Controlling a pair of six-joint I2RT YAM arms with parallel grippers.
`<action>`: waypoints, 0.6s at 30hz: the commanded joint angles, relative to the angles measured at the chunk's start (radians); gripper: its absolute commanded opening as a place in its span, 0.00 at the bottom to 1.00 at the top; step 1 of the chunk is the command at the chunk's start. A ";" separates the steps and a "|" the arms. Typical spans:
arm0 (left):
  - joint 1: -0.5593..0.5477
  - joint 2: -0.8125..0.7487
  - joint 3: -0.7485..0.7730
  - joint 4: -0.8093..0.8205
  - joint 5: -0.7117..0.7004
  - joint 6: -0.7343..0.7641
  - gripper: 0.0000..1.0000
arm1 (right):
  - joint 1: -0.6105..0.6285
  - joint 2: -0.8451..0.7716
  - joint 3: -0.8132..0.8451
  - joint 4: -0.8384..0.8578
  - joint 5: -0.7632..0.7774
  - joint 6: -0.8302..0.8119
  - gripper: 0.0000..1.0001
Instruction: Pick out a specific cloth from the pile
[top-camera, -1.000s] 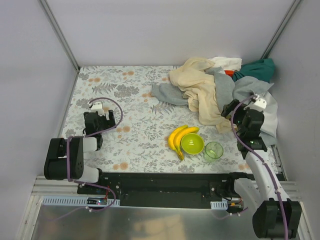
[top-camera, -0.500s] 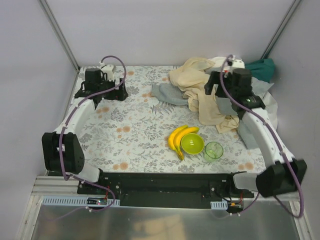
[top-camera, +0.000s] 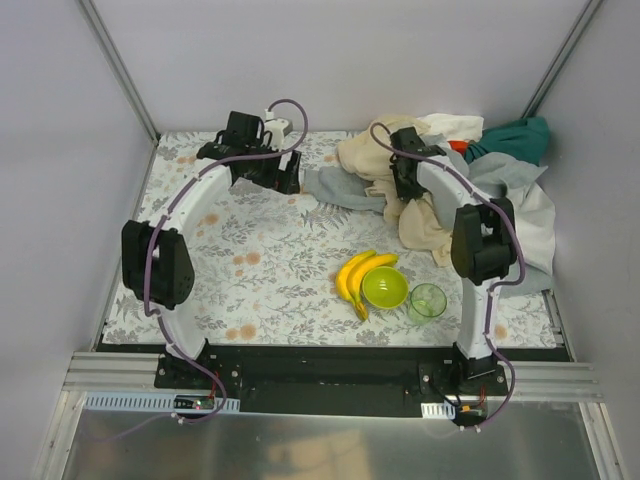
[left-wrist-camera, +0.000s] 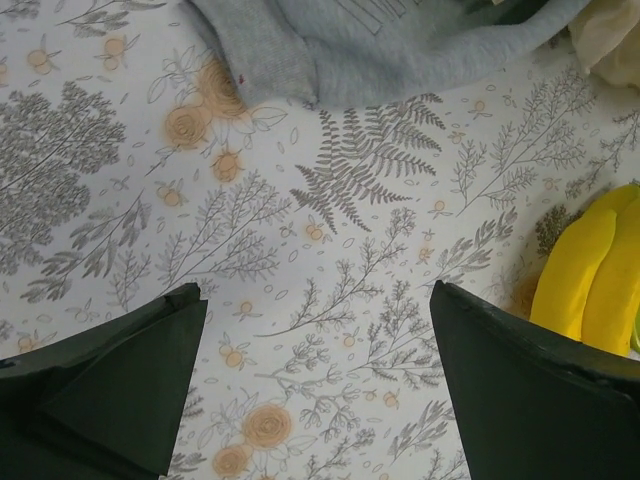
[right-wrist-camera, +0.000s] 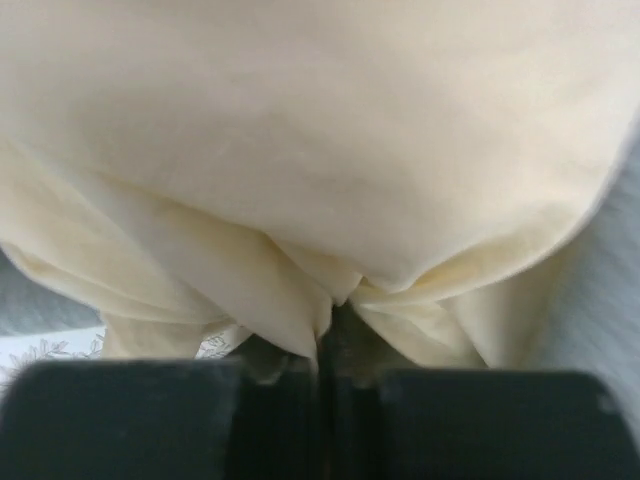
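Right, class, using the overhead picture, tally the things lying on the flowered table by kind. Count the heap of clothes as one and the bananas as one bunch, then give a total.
Clothes pile: 1
Banana bunch: 1
Green bowl: 1
Green cup: 1
Total: 4

The table (top-camera: 250, 260), covered in a grey-and-orange floral print, carries the pile (top-camera: 425, 228) of cream-yellow, grey, teal and white garments at about 2 o'clock. Toward 5 o'clock lie bananas (top-camera: 352, 275) touching a green bowl (top-camera: 384, 288). A clear green cup (top-camera: 427, 301) stands just beside the bowl, at its 4 o'clock.
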 joint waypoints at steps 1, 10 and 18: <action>-0.069 0.078 0.123 -0.073 -0.005 0.046 1.00 | -0.081 -0.098 0.238 -0.075 0.098 -0.022 0.00; -0.170 0.291 0.474 -0.111 -0.004 0.028 1.00 | -0.517 -0.377 0.343 0.166 -0.012 0.192 0.00; -0.245 0.472 0.669 -0.122 -0.016 0.034 1.00 | -0.569 -0.213 0.201 0.013 -0.167 0.122 0.52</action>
